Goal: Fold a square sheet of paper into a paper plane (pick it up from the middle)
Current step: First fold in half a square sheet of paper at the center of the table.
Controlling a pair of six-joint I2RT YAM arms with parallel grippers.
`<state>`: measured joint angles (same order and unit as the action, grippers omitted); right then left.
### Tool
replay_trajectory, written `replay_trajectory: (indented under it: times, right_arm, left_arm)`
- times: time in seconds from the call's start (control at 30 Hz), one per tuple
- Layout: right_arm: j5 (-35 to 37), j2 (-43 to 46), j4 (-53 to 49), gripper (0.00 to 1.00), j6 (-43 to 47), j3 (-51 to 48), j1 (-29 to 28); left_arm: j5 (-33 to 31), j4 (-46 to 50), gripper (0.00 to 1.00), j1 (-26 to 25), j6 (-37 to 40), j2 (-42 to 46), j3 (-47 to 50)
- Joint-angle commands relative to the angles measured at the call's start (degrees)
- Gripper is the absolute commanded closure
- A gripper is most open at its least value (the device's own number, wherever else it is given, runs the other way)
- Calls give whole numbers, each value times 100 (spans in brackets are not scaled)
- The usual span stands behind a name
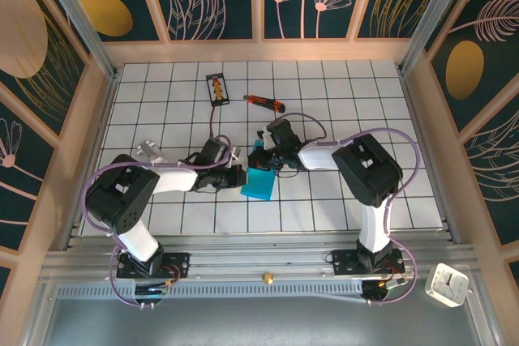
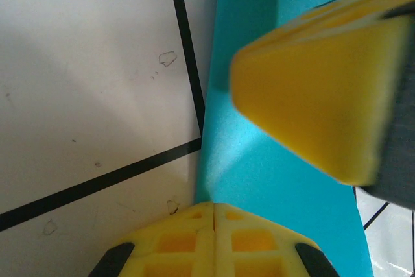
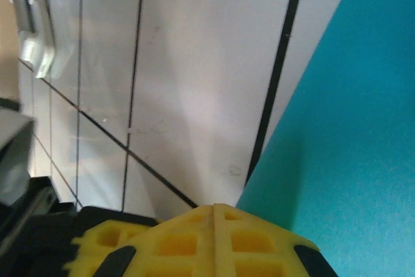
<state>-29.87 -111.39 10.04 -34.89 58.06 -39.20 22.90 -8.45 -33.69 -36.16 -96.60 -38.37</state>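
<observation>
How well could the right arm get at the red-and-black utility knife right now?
Probably yes. The utility knife lies in the open just beyond the right tool, with nothing between them. That tool is shut next to the blue paper, so it would have to open first.

Gridded table: cyan paper, utility knife

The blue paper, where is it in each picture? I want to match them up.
Top external: the blue paper sits a little below the centre of the picture.
Left wrist: the blue paper runs from the top middle down to the bottom right.
Right wrist: the blue paper covers the right side.
Shared landmark: the black grid lines, right beside the paper's edge in every view.
</observation>
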Motion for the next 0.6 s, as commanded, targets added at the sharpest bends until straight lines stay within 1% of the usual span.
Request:
replay_trajectory:
  times: [0.0, 0.3, 0.57]
  right_arm:
    - [-55, -204, -77, 100, -70, 227, -66]
    - [486, -451, -671, 100, 149, 525, 43]
    - [658, -730, -974, 100, 256, 792, 249]
  left_arm:
    - [-687, 1097, 100, 12, 218, -452, 201]
    - [-847, 1389, 100, 5, 394, -542, 122]
    - [-1027, 1608, 100, -42, 614, -635, 163]
